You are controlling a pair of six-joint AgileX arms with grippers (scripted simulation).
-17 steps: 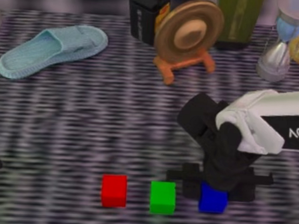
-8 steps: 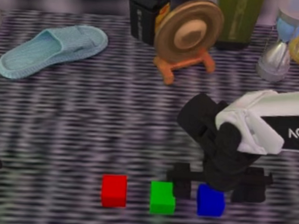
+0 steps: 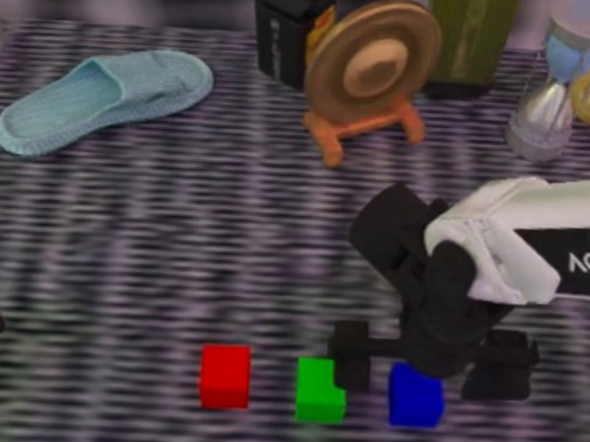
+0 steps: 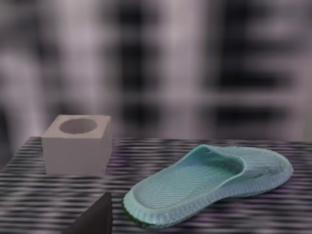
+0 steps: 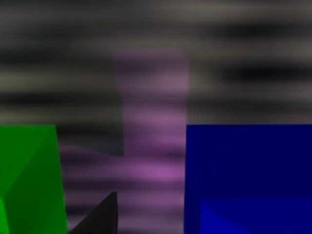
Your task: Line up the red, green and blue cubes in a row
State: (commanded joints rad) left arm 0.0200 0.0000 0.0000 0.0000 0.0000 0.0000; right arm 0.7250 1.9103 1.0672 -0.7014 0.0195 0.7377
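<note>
Down at the near edge of the striped surface [image 3: 174, 234], the right gripper [image 3: 430, 360] is seen hanging over the blue cube [image 3: 415, 396], its jaws spread wide: one dark finger [image 3: 350, 353] stands to the left, overlapping the top right corner of the green cube [image 3: 319, 391] in the top view, and the other finger [image 3: 500, 365] stands off to the right, well clear of the blue cube. Nothing is gripped. The blue cube sits on the surface just below the point midway between the jaws, and it is not touched on either side as far as can be told.

Three cubes are laid in a row along the near edge: the red cube [image 3: 225, 376] farthest left of the jaws, then the green, then the blue, with a gap between each. In the right wrist view the green cube [image 5: 27, 178] and blue cube [image 5: 246, 175] are shown apart, a strip of purple surface between them.

Far beyond the jaws and to their left, a pale blue slipper [image 3: 102, 97] is seen; a round wooden disc on an orange stand [image 3: 369, 70] lies straight beyond them.

The left arm is parked at the left edge; whether its jaws are open cannot be told.
</note>
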